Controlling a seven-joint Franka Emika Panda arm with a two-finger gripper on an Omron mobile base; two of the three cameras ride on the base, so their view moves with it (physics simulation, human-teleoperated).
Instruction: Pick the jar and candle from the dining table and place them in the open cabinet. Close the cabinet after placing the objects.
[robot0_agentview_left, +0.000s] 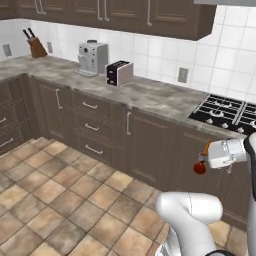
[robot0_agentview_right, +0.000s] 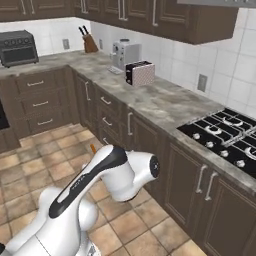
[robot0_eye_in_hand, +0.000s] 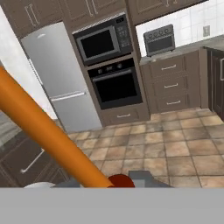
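In the left base view a knife block (robot0_agentview_left: 36, 46) stands at the far left of the marble worktop (robot0_agentview_left: 150, 95), against the tiled wall. Further right along the worktop sit a silver coffee machine (robot0_agentview_left: 93, 57) and, just beside it, a toaster (robot0_agentview_left: 119, 73). Dark wall cabinets (robot0_agentview_left: 165, 17) with long silver handles hang above them, their doors shut. At the right end of the worktop lies a black gas hob (robot0_agentview_left: 227, 112).

Below the hob, in front of the brown lower cupboard doors, the end effector (robot0_agentview_left: 204, 159) hangs above the tiled floor (robot0_agentview_left: 60, 200). It is clamped on the candle (robot0_agentview_left: 202, 161): the round dark red base shows below the fingers, and the orange stick juts up and to the right.

In the hand view the candle (robot0_eye_in_hand: 48, 135) runs as a thick orange bar from the upper left down to its red base at the bottom centre. Beyond it stand a silver fridge (robot0_eye_in_hand: 61, 74) and, to its right, a built-in microwave (robot0_eye_in_hand: 103, 41) above an oven (robot0_eye_in_hand: 116, 85).
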